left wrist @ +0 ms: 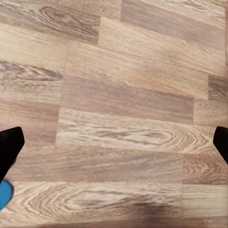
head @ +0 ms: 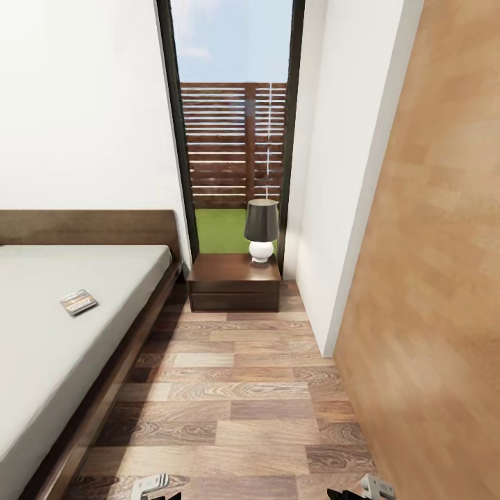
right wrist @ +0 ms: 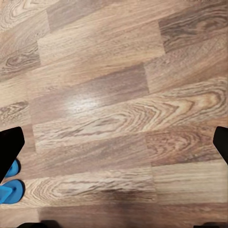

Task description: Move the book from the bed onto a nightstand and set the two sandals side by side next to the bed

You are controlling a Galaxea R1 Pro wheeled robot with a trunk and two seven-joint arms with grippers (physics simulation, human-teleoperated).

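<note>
One book (head: 78, 301) lies flat on the bed (head: 48, 347), left of centre in the head view.
The nightstand (head: 235, 281), bearing a lamp (head: 261, 230), stands at centre below the window (head: 232, 118). Blue sandals (right wrist: 10, 189) show at the right wrist view's lower left edge, on the plank floor (head: 229, 403). The left gripper (left wrist: 114, 142) and the right gripper (right wrist: 114, 142) both stand wide, holding nothing.

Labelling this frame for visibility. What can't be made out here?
- Sandals: right wrist view, cut off by the frame edge and a dark finger; a blue sliver in the left wrist view. Side by side or not: cannot tell.
- Book on the bed: head view, lettering too small.
- Left gripper and right gripper: cut off by the bottom edge.
</note>
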